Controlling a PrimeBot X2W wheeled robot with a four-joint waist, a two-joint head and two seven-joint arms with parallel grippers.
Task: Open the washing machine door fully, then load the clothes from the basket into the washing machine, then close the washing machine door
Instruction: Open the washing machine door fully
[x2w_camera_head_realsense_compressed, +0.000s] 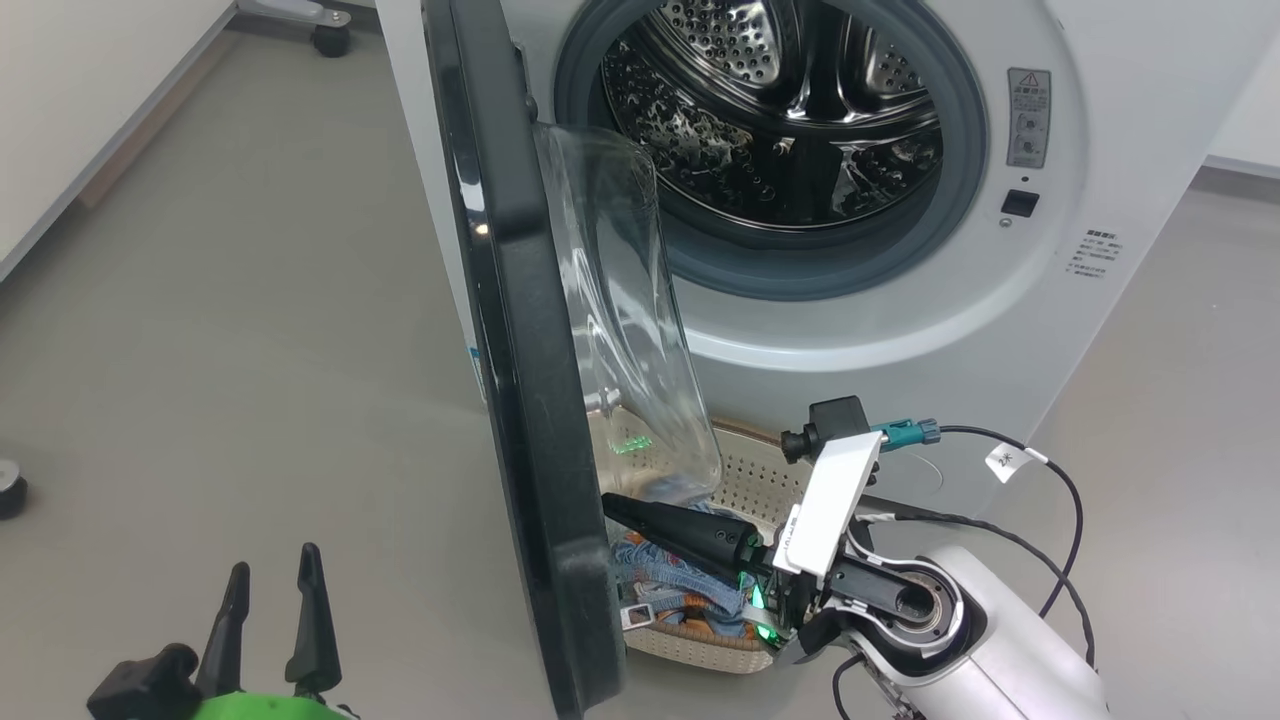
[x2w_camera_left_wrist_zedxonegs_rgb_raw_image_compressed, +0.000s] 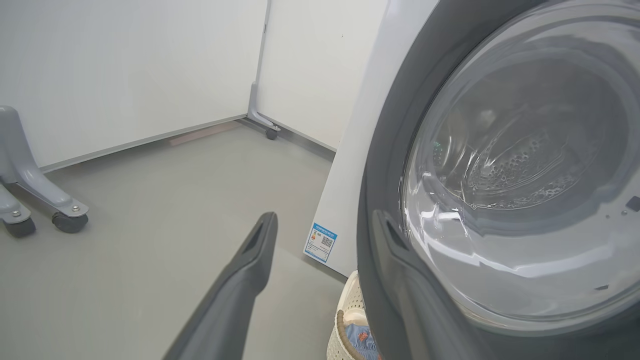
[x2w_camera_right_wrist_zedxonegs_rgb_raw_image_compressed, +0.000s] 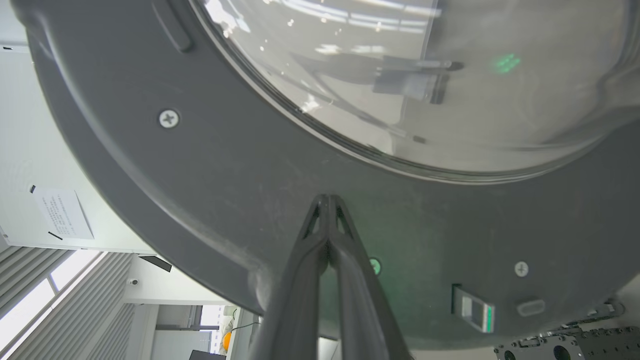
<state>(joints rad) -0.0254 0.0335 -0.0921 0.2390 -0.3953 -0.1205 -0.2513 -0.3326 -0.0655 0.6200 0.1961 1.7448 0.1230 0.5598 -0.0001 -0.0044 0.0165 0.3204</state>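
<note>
The washing machine (x2w_camera_head_realsense_compressed: 900, 300) is white, and its steel drum (x2w_camera_head_realsense_compressed: 780, 110) is bare. The washing machine door (x2w_camera_head_realsense_compressed: 520, 400) stands out edge-on, its glass bowl (x2w_camera_head_realsense_compressed: 620, 320) facing the drum. My right gripper (x2w_camera_head_realsense_compressed: 612, 505) is shut, holding nothing, with its tips against the door's dark inner rim (x2w_camera_right_wrist_zedxonegs_rgb_raw_image_compressed: 200, 175), just below the glass (x2w_camera_right_wrist_zedxonegs_rgb_raw_image_compressed: 425, 75). The cream basket (x2w_camera_head_realsense_compressed: 745, 480) sits on the floor under the door, with blue patterned clothes (x2w_camera_head_realsense_compressed: 670, 585) inside. My left gripper (x2w_camera_head_realsense_compressed: 270, 590) is open at the lower left, outside the door. In the left wrist view it (x2w_camera_left_wrist_zedxonegs_rgb_raw_image_compressed: 325, 225) faces the door's outer face (x2w_camera_left_wrist_zedxonegs_rgb_raw_image_compressed: 500, 175).
Open grey floor lies left of the door. A caster (x2w_camera_head_realsense_compressed: 330, 40) of a white panel stands at the back left, and another wheel (x2w_camera_head_realsense_compressed: 8, 490) at the left edge. Grey wheeled legs (x2w_camera_left_wrist_zedxonegs_rgb_raw_image_compressed: 65, 215) stand by the wall. A black cable (x2w_camera_head_realsense_compressed: 1070, 520) loops off my right arm.
</note>
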